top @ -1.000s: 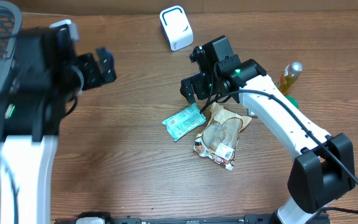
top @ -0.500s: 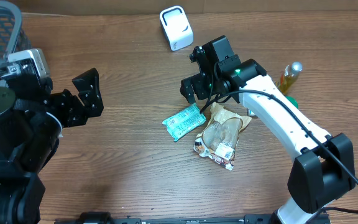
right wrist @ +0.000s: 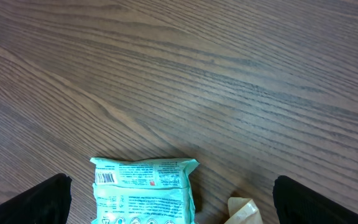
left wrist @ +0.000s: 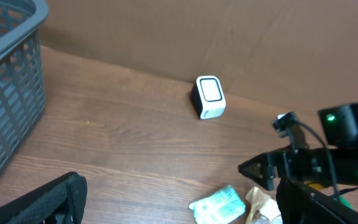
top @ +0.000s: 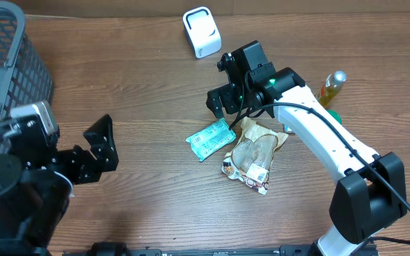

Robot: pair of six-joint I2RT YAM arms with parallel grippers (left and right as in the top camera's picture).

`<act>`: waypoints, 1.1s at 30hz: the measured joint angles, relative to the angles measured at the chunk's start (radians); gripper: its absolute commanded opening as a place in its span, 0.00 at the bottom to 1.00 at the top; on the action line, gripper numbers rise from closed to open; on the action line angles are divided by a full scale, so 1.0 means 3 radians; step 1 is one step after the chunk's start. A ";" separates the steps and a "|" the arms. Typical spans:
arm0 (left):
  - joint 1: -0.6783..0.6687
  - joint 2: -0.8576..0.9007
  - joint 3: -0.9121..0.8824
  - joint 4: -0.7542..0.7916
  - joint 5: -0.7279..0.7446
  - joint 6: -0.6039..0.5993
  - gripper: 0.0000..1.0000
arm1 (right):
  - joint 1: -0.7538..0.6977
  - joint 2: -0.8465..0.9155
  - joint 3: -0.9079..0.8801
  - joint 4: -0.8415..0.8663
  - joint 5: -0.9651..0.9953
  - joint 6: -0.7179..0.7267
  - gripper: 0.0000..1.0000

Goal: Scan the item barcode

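The right gripper [top: 221,84], just above centre of the overhead view, hangs with its jaws spread wide and nothing between them. In its wrist view the two dark fingertips sit at the bottom corners, with the small teal plastic snack packet [right wrist: 143,190] lying flat on the brown wood-grain table [right wrist: 229,74] between them, at the lower edge. The gripper looks to be above the packet, not touching it.

Overhead, the packet lies near the centre, just left of a crinkled tan-and-brown foil bag [top: 251,156]; the two touch or nearly touch. A small printed barcode [right wrist: 104,178] shows at the packet's upper left corner in the wrist view, facing up.

By my judgement the packet is the item to scan. It should be light, thin and soft, with slick film that may slide or buckle under a pinch. A hold across its short width, at the end away from the barcode, would keep the code clear.

The white rounded cube scanner [top: 201,32] stands at the top centre, well apart from the packet. A bottle of yellow liquid [top: 331,89] stands at the right.

The left gripper [top: 104,149], lower left, is likewise spread and empty, near the grey plastic mesh basket [top: 6,64].
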 measured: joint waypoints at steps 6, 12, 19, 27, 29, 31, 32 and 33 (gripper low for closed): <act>0.0000 -0.0319 -0.0635 0.0659 -0.0013 0.0000 1.00 | 0.0000 0.0000 -0.0001 -0.0001 0.0001 0.0003 1.00; 0.0000 -0.0697 -0.1260 0.1652 -0.0006 0.0000 0.99 | -0.0001 0.0000 -0.0001 -0.0003 0.0000 0.0000 1.00; 0.0000 -0.1053 -0.1929 0.2942 0.0065 0.0000 1.00 | 0.0000 0.0000 -0.0001 0.0000 -0.0003 0.0000 1.00; 0.0000 -0.1445 -0.2566 0.4007 0.0154 0.0000 1.00 | 0.0000 0.0000 -0.0001 -0.0001 -0.0001 0.0000 1.00; 0.0000 -0.1541 -0.2697 0.4176 0.0156 0.0000 0.99 | -0.0001 0.0000 -0.0001 0.0000 -0.0001 0.0001 1.00; 0.0000 -0.1639 -0.2823 0.4336 0.0156 0.0000 1.00 | 0.0000 0.0000 -0.0001 -0.0001 0.0001 0.0000 1.00; 0.0000 -0.1694 -0.2888 0.4411 0.0158 0.0000 1.00 | 0.0000 0.0000 -0.0001 0.0000 0.0000 -0.0001 1.00; 0.0000 -0.1737 -0.2936 0.4467 0.0159 -0.0001 1.00 | -0.0001 0.0000 -0.0001 0.0000 0.0000 0.0000 1.00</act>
